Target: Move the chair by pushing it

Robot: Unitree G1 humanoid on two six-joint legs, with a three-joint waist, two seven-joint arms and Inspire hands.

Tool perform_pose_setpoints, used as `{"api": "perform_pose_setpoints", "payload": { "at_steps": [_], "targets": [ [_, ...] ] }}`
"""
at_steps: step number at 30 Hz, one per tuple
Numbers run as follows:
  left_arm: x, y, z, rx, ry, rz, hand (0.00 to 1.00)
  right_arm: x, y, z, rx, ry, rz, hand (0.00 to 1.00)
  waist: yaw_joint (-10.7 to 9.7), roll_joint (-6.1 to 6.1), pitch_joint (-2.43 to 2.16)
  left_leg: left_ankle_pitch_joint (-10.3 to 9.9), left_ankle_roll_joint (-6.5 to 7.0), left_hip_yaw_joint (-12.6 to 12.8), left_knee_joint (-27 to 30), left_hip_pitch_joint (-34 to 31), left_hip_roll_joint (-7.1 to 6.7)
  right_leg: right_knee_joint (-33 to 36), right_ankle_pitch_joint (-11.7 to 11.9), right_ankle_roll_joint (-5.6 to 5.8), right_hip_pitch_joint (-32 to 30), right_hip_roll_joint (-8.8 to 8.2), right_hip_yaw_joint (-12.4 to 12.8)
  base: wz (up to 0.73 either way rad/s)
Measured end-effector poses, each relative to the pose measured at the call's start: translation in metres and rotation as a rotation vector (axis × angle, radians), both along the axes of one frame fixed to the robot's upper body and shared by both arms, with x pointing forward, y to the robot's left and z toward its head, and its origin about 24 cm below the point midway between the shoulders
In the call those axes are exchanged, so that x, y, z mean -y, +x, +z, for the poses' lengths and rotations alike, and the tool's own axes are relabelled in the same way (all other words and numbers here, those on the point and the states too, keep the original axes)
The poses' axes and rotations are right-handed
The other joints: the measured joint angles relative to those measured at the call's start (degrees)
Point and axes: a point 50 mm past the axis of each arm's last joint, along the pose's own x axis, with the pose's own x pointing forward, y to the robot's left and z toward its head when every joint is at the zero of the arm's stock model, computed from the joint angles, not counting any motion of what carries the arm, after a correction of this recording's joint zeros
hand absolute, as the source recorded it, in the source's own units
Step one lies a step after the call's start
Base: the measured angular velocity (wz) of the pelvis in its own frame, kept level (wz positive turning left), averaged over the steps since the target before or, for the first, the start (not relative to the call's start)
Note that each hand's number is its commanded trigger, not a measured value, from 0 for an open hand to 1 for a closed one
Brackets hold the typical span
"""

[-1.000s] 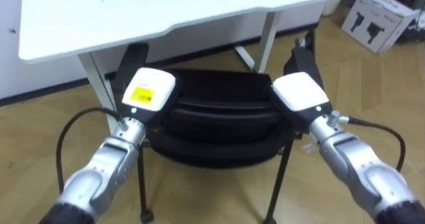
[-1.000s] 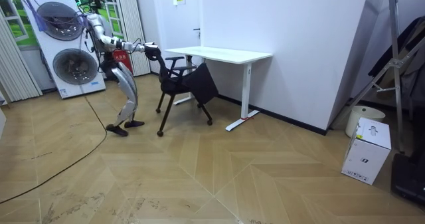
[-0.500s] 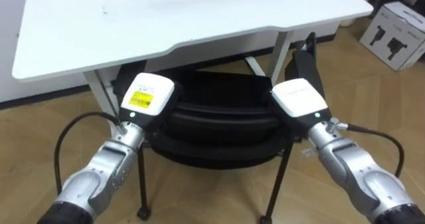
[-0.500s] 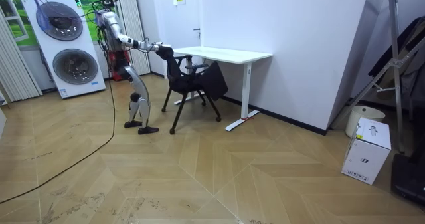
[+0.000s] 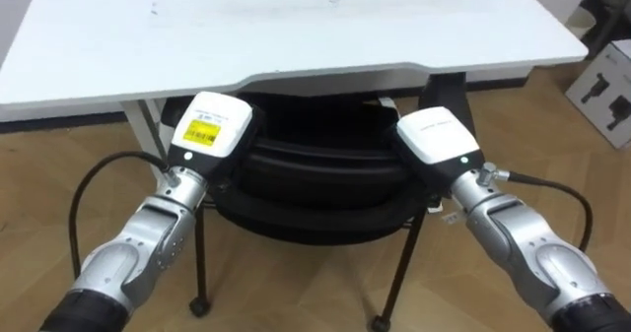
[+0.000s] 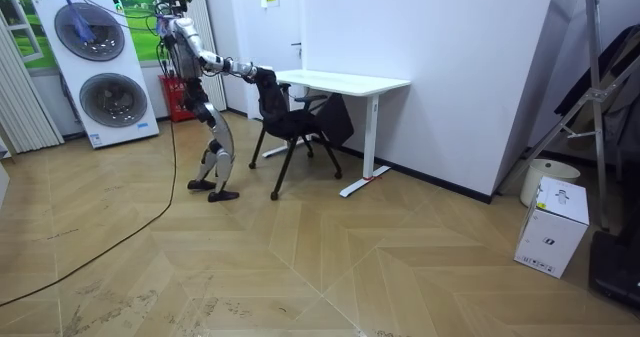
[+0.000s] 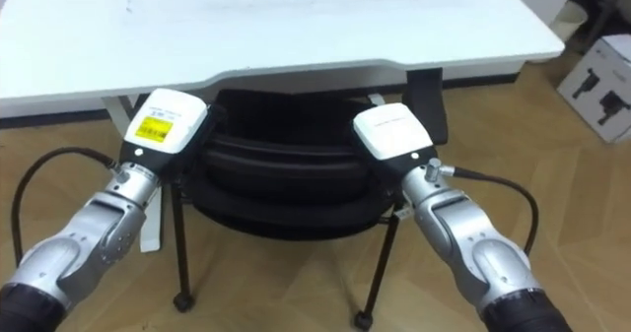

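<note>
Left eye view: the left hand [image 5: 212, 130] and right hand [image 5: 439, 140] are laid on the backrest top of the black chair [image 5: 315, 189] — whether they are clamped on it cannot be told. Room view: the chair is seen partly under the white desk [image 6: 340, 80]. A light, stiff frame is judged — best pushed high on the backrest.

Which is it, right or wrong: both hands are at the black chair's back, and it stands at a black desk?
Wrong: the desk is white, not black, as the left eye view shows. The left hand and right hand are at the back of the black chair, which stands at that desk.
</note>
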Motion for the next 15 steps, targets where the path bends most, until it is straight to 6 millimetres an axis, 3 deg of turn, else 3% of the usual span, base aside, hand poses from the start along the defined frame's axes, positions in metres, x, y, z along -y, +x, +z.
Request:
{"api": "perform_pose_setpoints", "payload": {
  "at_steps": [1,2,4,5,6,11,15],
  "targets": [
    [0.0002,0.0011,0.0022,0.012,0.005,-0.001,1.0,0.0003,0.0002,0.0004,0.001,-0.001,-0.005,1.0,0.03,-0.03,-0.22,0.14,-0.05,0.26,-2.82,-1.25,-0.1,-0.88,0.13,-0.25,0.16,-0.08,-0.5,0.16],
    [-0.0003,0.0013,0.0029,0.018,0.008,-0.002,1.0,0.0003,0.0002,0.0002,0.001,-0.001,-0.007,1.0,0.02,-0.6,-0.12,1.11,-0.59,0.52,-6.02,-2.89,-0.39,-1.72,0.26,-0.48,0.34,-0.18,-0.97,0.21],
    [0.0006,0.0021,0.0048,0.03,0.012,-0.006,1.0,0.0006,0.0003,0.0003,0.003,-0.001,-0.011,1.0,-0.02,-0.61,-0.18,5.7,-0.12,0.82,-11.28,-5.63,-0.61,-2.51,0.34,-0.6,0.77,-0.3,-2.16,0.17],
    [-0.0001,0.0016,0.0043,0.029,0.019,-0.005,1.0,-0.0017,-0.0004,-0.0015,-0.004,0.003,-0.012,1.0,0.03,-1.36,-0.37,8.41,0.16,1.01,-12.36,-6.3,-1.22,-3.03,0.28,-0.55,1.14,-0.53,-2.45,0.17],
    [0.0005,0.0017,0.0044,0.03,0.02,-0.006,1.0,-0.0008,-0.0011,-0.0023,-0.006,0.001,-0.015,1.0,0.02,-1.64,-0.56,9.02,0.15,0.91,-13.35,-6.19,-1.65,-3.56,0.35,-0.52,1.22,-0.69,-2.79,0.27],
    [0.0026,0.0051,0.0082,0.038,0.017,-0.001,1.0,0.0002,-0.0001,0.0013,0.017,0.0,-0.026,1.0,-1.18,-1.79,-0.51,11.65,-0.22,-1.61,-16.95,-6.42,-3.0,-5.52,0.65,-0.78,1.76,-1.5,-6.72,0.42],
    [0.0044,0.0039,0.0055,0.03,0.005,0.014,1.0,0.0,0.0006,0.0024,0.023,-0.01,-0.035,1.0,0.34,-1.65,-0.54,12.47,-0.1,-1.3,-17.38,-6.29,-3.44,-5.16,0.05,-1.0,1.88,-2.17,-7.16,0.14]
  ]
}}
